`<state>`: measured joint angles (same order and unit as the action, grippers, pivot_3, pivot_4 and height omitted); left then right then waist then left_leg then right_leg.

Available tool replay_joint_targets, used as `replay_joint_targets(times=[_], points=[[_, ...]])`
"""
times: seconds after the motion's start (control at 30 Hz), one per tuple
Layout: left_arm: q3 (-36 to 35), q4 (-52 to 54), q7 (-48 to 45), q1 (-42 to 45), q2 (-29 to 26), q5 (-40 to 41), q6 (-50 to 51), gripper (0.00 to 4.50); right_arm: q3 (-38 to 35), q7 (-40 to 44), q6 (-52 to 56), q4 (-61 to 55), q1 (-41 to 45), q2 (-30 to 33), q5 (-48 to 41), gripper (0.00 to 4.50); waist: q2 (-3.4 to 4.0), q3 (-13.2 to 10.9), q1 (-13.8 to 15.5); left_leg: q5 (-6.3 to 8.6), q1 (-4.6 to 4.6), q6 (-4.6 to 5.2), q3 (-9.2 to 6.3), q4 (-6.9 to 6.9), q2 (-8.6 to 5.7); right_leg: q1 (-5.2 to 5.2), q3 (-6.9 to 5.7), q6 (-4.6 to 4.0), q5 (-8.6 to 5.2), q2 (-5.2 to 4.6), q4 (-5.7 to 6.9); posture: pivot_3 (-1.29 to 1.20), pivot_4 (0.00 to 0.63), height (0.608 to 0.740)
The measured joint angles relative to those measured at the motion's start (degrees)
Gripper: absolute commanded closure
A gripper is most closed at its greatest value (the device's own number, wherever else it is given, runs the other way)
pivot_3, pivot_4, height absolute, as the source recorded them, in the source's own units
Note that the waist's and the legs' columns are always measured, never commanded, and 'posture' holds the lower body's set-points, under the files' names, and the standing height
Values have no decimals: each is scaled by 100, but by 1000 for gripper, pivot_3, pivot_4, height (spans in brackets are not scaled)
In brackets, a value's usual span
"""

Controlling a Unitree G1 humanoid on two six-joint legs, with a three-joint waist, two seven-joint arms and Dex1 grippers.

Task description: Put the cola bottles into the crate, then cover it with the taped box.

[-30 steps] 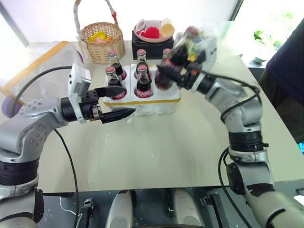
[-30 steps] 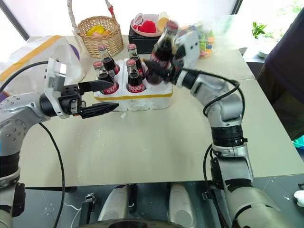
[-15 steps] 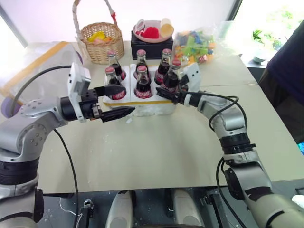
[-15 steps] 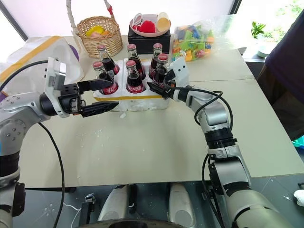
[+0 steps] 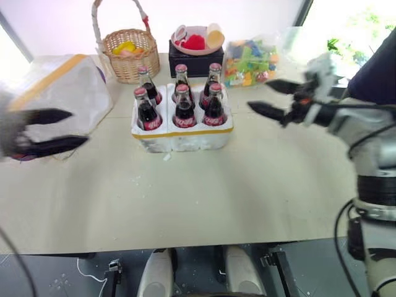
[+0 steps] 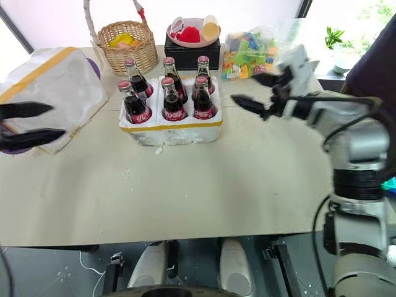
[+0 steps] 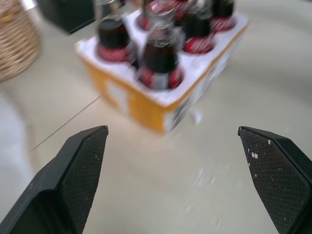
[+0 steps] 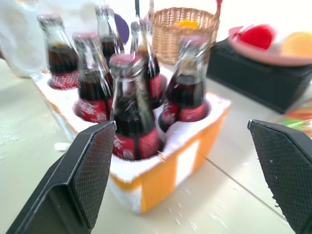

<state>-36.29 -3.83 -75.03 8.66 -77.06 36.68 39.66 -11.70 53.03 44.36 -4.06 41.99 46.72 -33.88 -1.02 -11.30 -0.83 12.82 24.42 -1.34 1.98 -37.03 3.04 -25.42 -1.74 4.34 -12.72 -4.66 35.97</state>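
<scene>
Head view: we had all six cola bottles (image 5: 180, 102) seated in the crate (image 5: 183, 131), between both open, empty grippers; taped box (image 5: 62, 93) just beyond left gripper (image 5: 44, 131).

Wrist views: right gripper (image 8: 195, 180) gaped toward the crate. Risk: lowering the box skewed could tip bottles.

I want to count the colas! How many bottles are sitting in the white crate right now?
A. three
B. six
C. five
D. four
B: all six wells of the crate hold cola bottles, three in the back row and three in front.
</scene>
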Motion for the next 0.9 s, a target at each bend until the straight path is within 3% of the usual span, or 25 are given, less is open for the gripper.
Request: replay_joint_targets(times=[0.17, 0.27, 0.33, 0.5, 0.6, 0.9], points=[[-85, -2033, -906, -299, -869, -1094, -1235, 0, -234, 567, 398, -710, -279, 556, -633, 73, 3, 0, -17, 1, -3, -1, 12, 12, 6, -12, 1, -9, -5, -1, 4, 0, 150, 740], [584, -3200, -1168, 30, -1226, -1587, -2036, 0, -241, 637, 405, -1093, -356, 569, -856, 73, 3, 0, -10, 1, 2, -1, 18, 13, 8, -19, 2, -11, -5, -3, 4, 0, 150, 740], [1363, -3930, -1152, 834, -1242, -1978, -2483, 0, -250, 678, 418, -1259, -364, 564, -1062, 73, 2, 0, 17, 1, 4, -1, 20, 12, 8, -19, 2, -10, -5, -3, 6, 0, 150, 740], [3104, -5294, -991, 3442, -468, -3286, -3084, 0, -321, 820, 487, -1536, -336, 633, -1545, 73, -4, 3, 170, 0, 8, 1, 24, -7, 6, -9, 1, -6, -1, -2, 13, 0, 150, 740], [3753, -5958, -902, 4405, -43, -3947, -3306, 0, -442, 819, 550, -1646, -352, 832, -1723, 73, -23, 6, 191, 0, 12, 1, 24, -14, 5, -6, 1, 14, 10, -2, 13, 0, 150, 740], [4466, -7073, -188, 5717, 743, -5038, -3501, 0, -995, 439, 775, -2165, -758, 1109, -2247, 73, -39, 9, 144, 1, 9, 3, 22, -11, 11, -11, 2, 8, 5, 0, 16, 0, 150, 740]])
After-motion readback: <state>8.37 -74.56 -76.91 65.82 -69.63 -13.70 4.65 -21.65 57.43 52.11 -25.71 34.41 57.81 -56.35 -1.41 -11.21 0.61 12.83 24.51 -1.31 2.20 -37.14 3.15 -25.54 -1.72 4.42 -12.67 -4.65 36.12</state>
